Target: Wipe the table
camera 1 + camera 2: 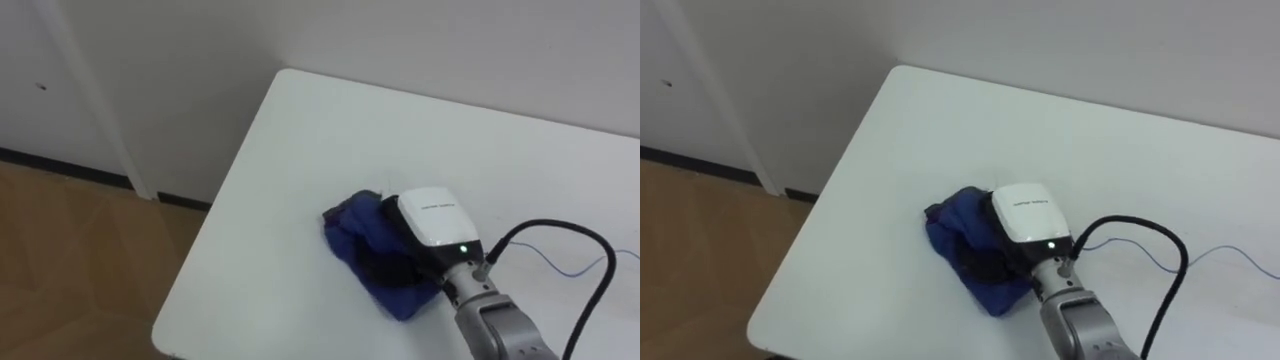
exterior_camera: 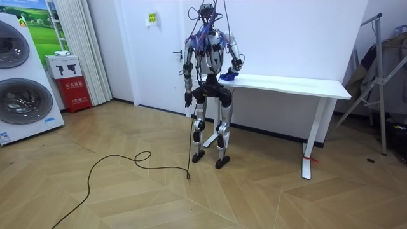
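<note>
Robot stood upright on the wooden floor (image 2: pixel 127 191) at the left end of the white table (image 1: pixel 300 150), near the middle of the room view, facing the white wall (image 2: pixel 286 32) behind it. Right arm reached out over the tabletop. From the head camera, right hand (image 1: pixel 432 218) came in from the lower right of the frame and lay on top of a crumpled blue cloth (image 1: pixel 350 228), its pale back plate uppermost. Cloth sat on the table in the lower centre of the frame, well in from the rounded corner at upper centre and nearer the lower left edge, bunched in folds and not spread flat. Hand covered the right part of the cloth; whether it gripped the fabric or only pressed down on it could not be told. Left hand (image 2: pixel 188 100) hung at the robot's side, toward the left of the room view, away from the table; too small there to judge its state. Two washing machines (image 2: pixel 19 83) stood at the far left of the room view, a red box (image 2: pixel 75 94) beside them.
</note>
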